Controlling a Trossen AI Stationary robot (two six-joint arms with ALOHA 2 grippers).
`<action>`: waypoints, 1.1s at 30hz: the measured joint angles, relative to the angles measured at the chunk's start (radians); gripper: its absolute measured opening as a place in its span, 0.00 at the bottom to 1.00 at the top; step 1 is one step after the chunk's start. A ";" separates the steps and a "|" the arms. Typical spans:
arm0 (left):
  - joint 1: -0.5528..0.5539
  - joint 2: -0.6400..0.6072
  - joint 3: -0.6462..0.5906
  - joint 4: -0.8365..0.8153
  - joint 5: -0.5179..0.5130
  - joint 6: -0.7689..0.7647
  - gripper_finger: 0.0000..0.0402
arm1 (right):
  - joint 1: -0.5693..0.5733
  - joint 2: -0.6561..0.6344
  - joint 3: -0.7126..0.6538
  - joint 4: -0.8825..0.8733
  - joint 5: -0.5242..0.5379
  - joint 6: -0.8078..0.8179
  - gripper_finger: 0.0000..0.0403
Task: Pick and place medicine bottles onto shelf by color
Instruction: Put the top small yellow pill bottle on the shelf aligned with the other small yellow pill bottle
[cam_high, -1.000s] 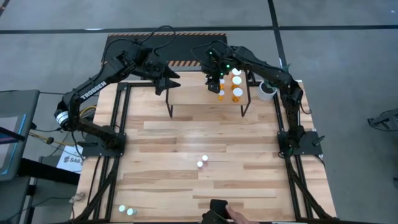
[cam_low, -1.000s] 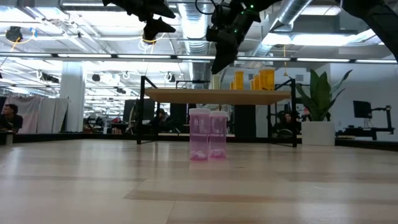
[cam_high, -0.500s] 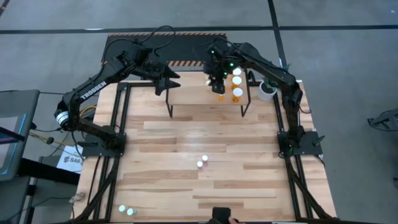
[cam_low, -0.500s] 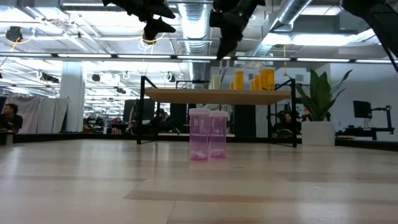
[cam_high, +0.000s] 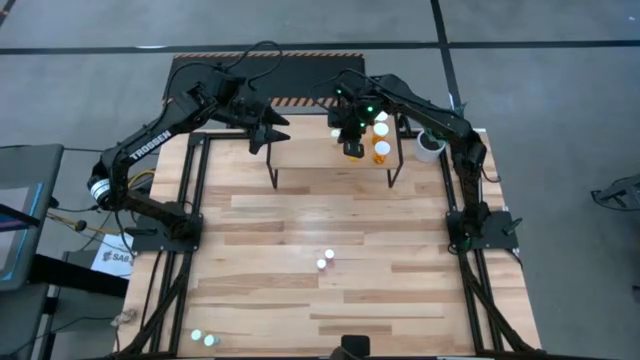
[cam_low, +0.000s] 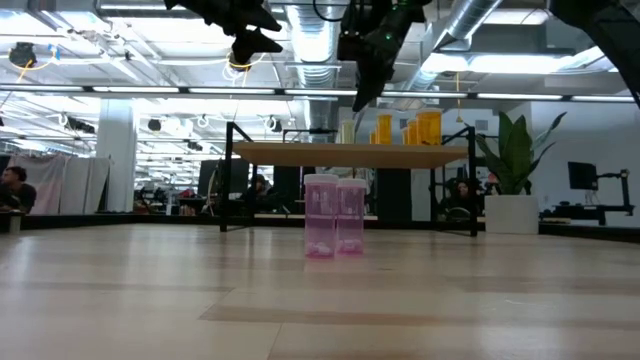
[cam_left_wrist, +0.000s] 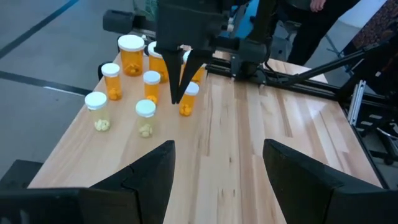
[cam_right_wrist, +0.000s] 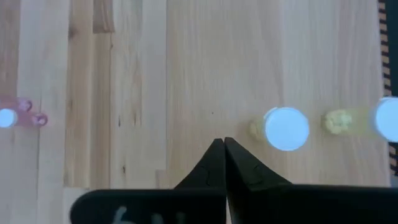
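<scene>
The shelf (cam_high: 310, 160) stands at the table's far side on thin black legs. Several orange medicine bottles (cam_left_wrist: 130, 56) and two pale yellowish ones (cam_left_wrist: 145, 118) stand upright on its top (cam_left_wrist: 249, 137). My right gripper (cam_left_wrist: 176, 99) hangs shut above them, pointing down at the wood beside a white cap (cam_right_wrist: 286, 129), touching nothing. My left gripper (cam_left_wrist: 217, 152) hovers open over the shelf's left part (cam_high: 262, 130), holding nothing. Two pink bottles (cam_low: 335, 215) stand side by side mid-table, and two greenish ones (cam_high: 200, 338) stand at the near left corner.
A white pot with a green plant (cam_low: 515, 165) stands just right of the shelf (cam_low: 300, 153). Black frame rails run along both table sides (cam_high: 195, 200). Bare wooden planks (cam_high: 260, 230) lie between the shelf and the pink bottles (cam_high: 325, 260).
My right gripper has shifted a little over the bottles on the shelf and its fingers have come together, with nothing between them. A person's hand at the table's near edge has drawn back out of sight.
</scene>
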 joint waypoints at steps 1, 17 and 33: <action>0.000 0.000 0.000 0.000 0.000 0.005 0.57 | 0.000 0.000 -0.004 -0.001 0.001 0.000 0.01; 0.000 0.000 0.000 0.002 -0.014 0.017 0.57 | -0.009 0.008 -0.056 0.097 0.040 0.014 0.01; 0.000 0.000 0.000 0.002 -0.014 0.014 0.57 | -0.013 0.008 -0.056 0.139 0.043 0.031 0.01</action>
